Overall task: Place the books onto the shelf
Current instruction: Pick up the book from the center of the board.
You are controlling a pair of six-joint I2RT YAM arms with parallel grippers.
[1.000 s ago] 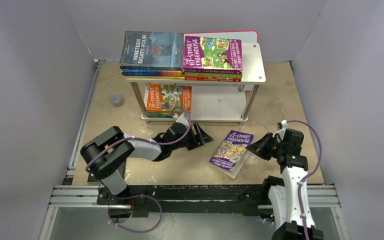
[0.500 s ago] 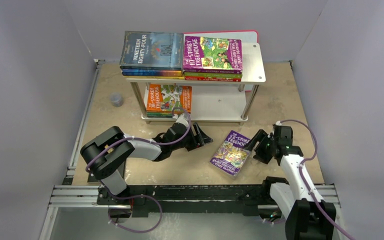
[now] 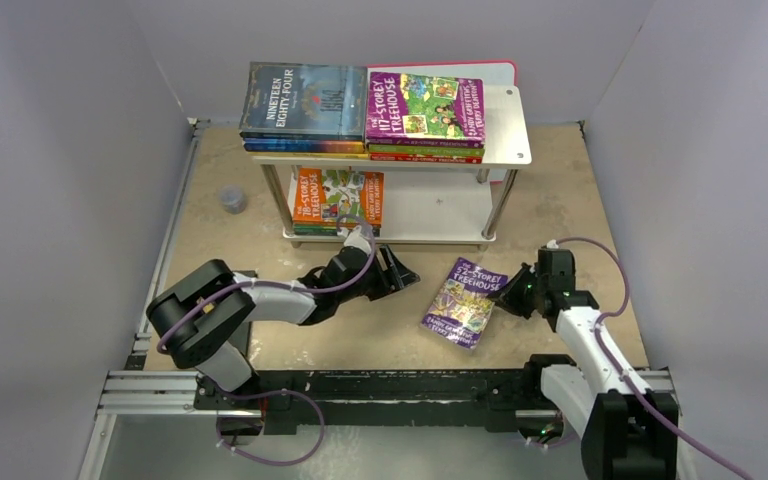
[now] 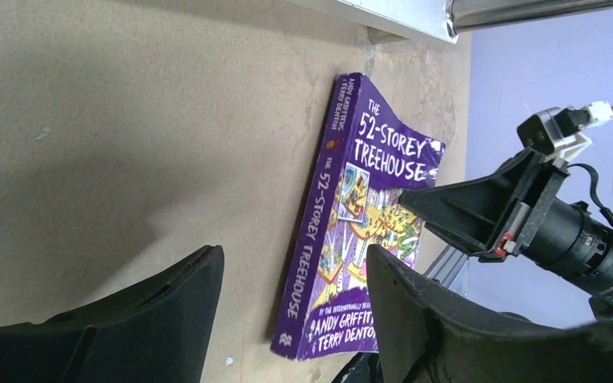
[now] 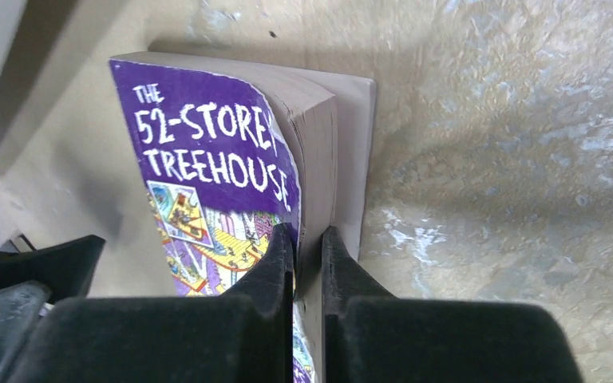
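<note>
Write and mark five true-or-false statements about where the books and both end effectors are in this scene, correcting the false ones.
1. The purple book lies on the table, not on the shelf. True.
2. The left end effector grips a book. False: it is open and empty, facing the purple book.
3. The right end effector pinches the purple book at its page edge. True.
4. The shelf's lower board holds nothing. False: an orange book tops a stack at its left end.
5. In the top view, Nineteen Eighty-Four lies left of 117-Storey Treehouse on the top board. True.
</note>
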